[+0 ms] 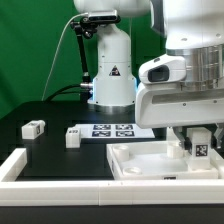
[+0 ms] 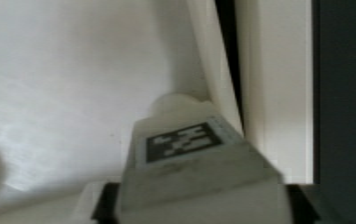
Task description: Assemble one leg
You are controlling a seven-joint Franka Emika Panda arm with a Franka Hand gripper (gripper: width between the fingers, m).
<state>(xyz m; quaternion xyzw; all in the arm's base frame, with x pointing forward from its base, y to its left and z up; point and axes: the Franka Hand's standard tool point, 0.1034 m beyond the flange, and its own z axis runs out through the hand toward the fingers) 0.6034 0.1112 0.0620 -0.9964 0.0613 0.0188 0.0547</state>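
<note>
My gripper (image 1: pixel 200 146) is shut on a leg (image 1: pixel 201 145), a small white block with a black-and-white tag. It holds the leg upright at the near right corner of the large white panel (image 1: pixel 150 160), close above it. In the wrist view the leg (image 2: pixel 189 150) fills the space between my fingers (image 2: pixel 107 200), with its tagged face showing and its tip close to the panel's raised rim (image 2: pixel 214 60). Whether the leg touches the panel is hidden. Two more legs lie on the black table, one at the exterior view's left (image 1: pixel 33 128) and one nearer the middle (image 1: pixel 72 136).
The marker board (image 1: pixel 113 129) lies on the table behind the panel. The robot's white base (image 1: pixel 110 70) stands at the back. A white raised border (image 1: pixel 20 165) runs along the table's front and left edge.
</note>
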